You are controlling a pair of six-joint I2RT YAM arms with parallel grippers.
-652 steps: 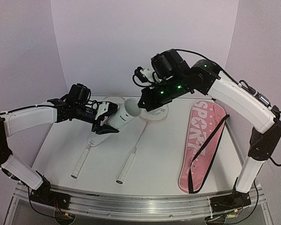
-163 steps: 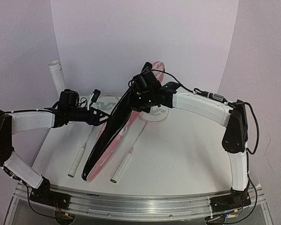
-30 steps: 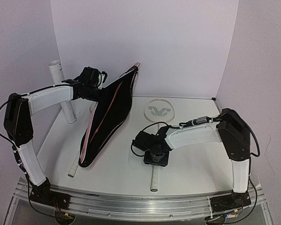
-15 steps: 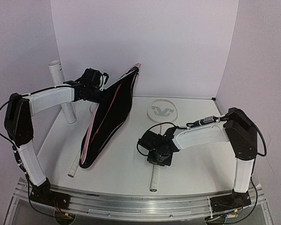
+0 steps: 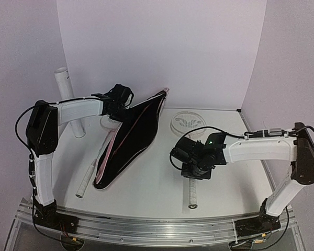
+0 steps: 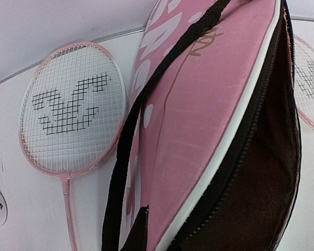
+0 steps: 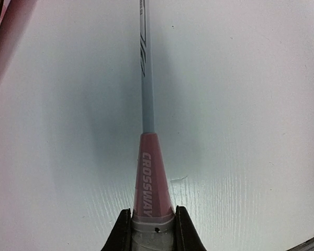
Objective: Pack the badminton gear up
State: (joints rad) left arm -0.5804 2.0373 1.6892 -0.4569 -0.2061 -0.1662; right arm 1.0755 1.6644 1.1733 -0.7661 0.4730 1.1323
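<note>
The right pincer [image 7: 153,230] is closed tight on a racket [image 7: 145,104], its two fingers squeezing the top of the white handle just below the pink cone. That racket is held with its handle up off the counter [image 5: 146,193], right of the middle, with its head up by the back edge and its handle pointing at the front edge.

The left pincer [image 5: 124,103] is shut on the upper rim of the bag [image 5: 133,138] and holds that end up off the counter near the back edge, left of the middle. The bag's mouth gapes, showing black lining, and its lower end rests toward the front left corner.

I count two rackets. The second racket [image 6: 73,104] lies flat just left of the bag, head toward the back, handle toward the front left corner. There is one bag and one white tube [image 5: 68,102], which stands by the back left corner.
</note>
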